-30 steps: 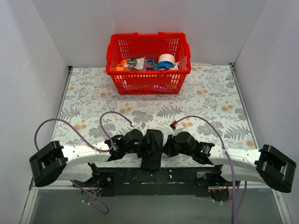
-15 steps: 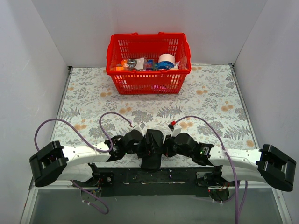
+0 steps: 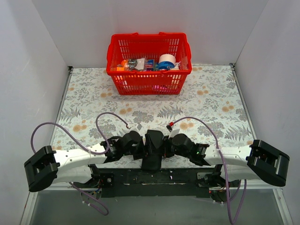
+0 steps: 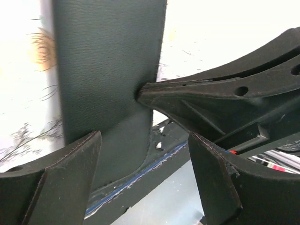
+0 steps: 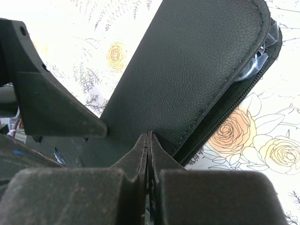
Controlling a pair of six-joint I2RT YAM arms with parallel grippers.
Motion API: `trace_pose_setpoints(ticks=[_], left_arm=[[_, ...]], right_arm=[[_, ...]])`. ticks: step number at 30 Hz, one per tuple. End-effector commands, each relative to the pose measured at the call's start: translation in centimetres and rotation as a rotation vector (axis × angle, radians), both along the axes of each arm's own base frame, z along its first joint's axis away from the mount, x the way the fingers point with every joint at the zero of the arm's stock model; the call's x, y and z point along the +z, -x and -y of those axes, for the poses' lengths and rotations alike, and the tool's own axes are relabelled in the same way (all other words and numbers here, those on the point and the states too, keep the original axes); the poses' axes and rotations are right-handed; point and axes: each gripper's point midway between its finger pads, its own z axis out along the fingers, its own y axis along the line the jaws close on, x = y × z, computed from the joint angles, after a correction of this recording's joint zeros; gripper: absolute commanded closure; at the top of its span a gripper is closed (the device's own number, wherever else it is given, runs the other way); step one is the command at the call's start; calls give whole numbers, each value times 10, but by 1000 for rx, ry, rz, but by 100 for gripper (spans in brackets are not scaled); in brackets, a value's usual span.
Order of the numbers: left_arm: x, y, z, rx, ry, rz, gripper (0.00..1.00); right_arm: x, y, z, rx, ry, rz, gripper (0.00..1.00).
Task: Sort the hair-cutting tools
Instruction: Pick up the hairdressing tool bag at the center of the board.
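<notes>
The large flat black pouch (image 3: 153, 146) lies at the table's near edge between both arms. My left gripper (image 3: 140, 149) sits at its left side, open and empty, with the pouch (image 4: 108, 70) past its jaws (image 4: 145, 136). My right gripper (image 3: 165, 147) is at the pouch's right side, its jaws shut against the pouch. A bit of silver and pale blue, part of the scissors (image 5: 255, 65), shows in the pouch's open zip at the far end. The black stick is hidden.
A red plastic basket (image 3: 149, 74) with several small items stands at the back middle. White walls close in the flowered tablecloth (image 3: 211, 103) on three sides. The black base bar (image 3: 154, 177) runs just below the pouch.
Both arms have shifted slightly to the left. The grippers stay at the pouch, which has barely moved.
</notes>
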Motion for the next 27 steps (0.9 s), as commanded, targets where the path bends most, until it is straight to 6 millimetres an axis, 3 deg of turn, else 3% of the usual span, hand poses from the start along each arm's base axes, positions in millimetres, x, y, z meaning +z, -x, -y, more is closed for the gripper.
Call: trace_pose_setpoints(ticks=[1,7,12,13,15,16,27], left_arm=[[-1,-10,-41,108,-203,34,25],[-3,-13,-83,200,-361,45,24],[-15,-8,-71,175,-267,32,24],[-25,-4,-74,169,-270,23,24],[-24,-6,-62,151,-202,39,24],[-34,-2,-66,145,-203,35,24],[-46,-5,-52,130,-76,78,23]], right_arm=[[-2,2,-2,4,-8,10,99],[0,-1,0,2,14,37,99],[-5,1,3,7,25,32,99],[-6,3,5,7,28,27,99],[-9,5,8,9,34,24,99],[-8,5,9,6,30,25,99],[-16,6,35,-25,94,36,99]])
